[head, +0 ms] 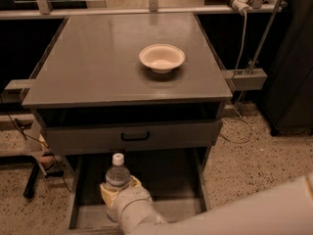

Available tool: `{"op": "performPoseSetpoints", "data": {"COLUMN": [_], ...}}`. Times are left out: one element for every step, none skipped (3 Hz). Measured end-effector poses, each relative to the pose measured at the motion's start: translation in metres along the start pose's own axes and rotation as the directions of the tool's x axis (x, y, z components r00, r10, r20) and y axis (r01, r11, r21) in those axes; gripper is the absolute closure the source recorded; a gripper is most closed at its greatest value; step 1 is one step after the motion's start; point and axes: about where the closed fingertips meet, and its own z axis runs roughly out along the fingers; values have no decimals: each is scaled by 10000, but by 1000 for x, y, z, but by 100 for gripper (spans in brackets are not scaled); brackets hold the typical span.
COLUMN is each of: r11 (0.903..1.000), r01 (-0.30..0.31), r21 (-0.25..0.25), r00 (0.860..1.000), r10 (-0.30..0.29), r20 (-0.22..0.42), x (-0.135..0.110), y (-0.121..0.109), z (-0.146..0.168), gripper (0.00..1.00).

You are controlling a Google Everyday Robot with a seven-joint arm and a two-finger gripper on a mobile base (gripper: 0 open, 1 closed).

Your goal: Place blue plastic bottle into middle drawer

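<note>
Blue bottle (118, 172) in claw (119, 190), over drawer (168, 177)

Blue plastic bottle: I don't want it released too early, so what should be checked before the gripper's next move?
1. Middle drawer open: ok, it is pulled out and its grey floor shows.
2. Blue plastic bottle over the drawer: ok, it is upright with the cap on top, in the drawer's left half.
3. Grip: ok, the gripper is closed around the bottle's lower body, near the drawer's front left.
4. Bottle base resting on the drawer floor: cannot tell, the gripper hides it.
5. Cream bowl out of the way: ok, it sits on the cabinet top, apart from the arm.
</note>
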Motion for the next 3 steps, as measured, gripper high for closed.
{"op": "performPoseSetpoints", "data": {"r11": [9981, 9956, 9956], "r01": [-617, -815, -811], "r21": [52, 464, 461], "r00": [9980, 9967, 9967], "r10": [618, 816, 811], "r20": [-133, 12, 18], "x": [36, 42, 42], "y": [3, -9, -9], "z": [32, 37, 37], "gripper": [100, 100, 100]}}
